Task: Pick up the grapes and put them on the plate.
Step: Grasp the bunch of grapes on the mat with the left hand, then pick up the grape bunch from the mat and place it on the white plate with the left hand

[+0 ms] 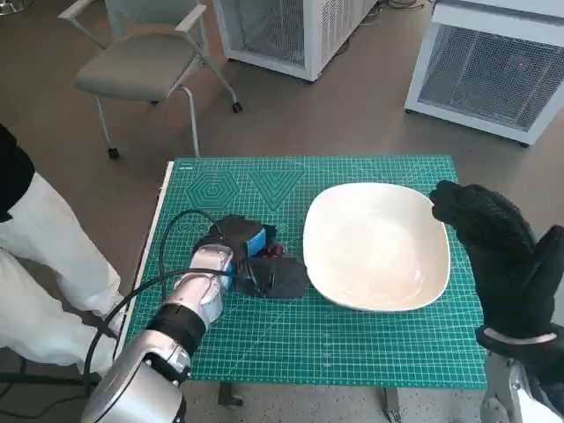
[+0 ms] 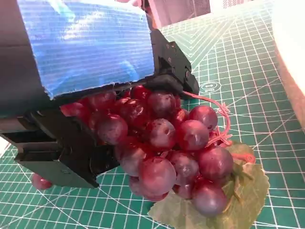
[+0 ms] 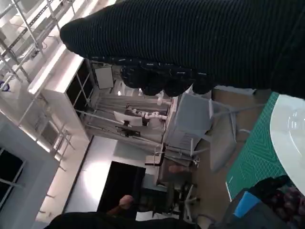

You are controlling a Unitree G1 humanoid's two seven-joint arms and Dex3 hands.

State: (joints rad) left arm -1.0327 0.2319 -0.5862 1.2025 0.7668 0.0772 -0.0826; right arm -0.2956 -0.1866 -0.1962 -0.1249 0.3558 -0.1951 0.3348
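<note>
grapes: bunch of red-purple grapes (image 2: 167, 152) with a green leaf (image 2: 224, 200) under it, lying on the green cutting mat (image 1: 352, 352) left of the plate, not on it yet
loose grape: one stray grape (image 2: 40, 182) on the mat beside the hand, apart from the bunch
left hand: blue-taped left hand (image 1: 238, 242) down over the bunch, black fingers (image 2: 62, 157) wrapped on both sides of the cluster; grip looks closed on the grapes so it can lift them, though whether the bunch is already off the mat is hard to tell
plate: white squarish plate (image 1: 352, 291) right of the grapes, near them, so the carry is short, left to right
right hand: gloved right hand (image 1: 493, 238) raised past the plate's right edge, holding nothing, fingers curled in loosely; likely parked there to keep the drop zone free
worktop: small worktop (image 1: 165, 189) covered by the mat, carries plate and grapes
stage: grasp made, lift and move to plate not yet done
risk: leaf or stem (image 2: 224, 119) may snag or trail
</note>
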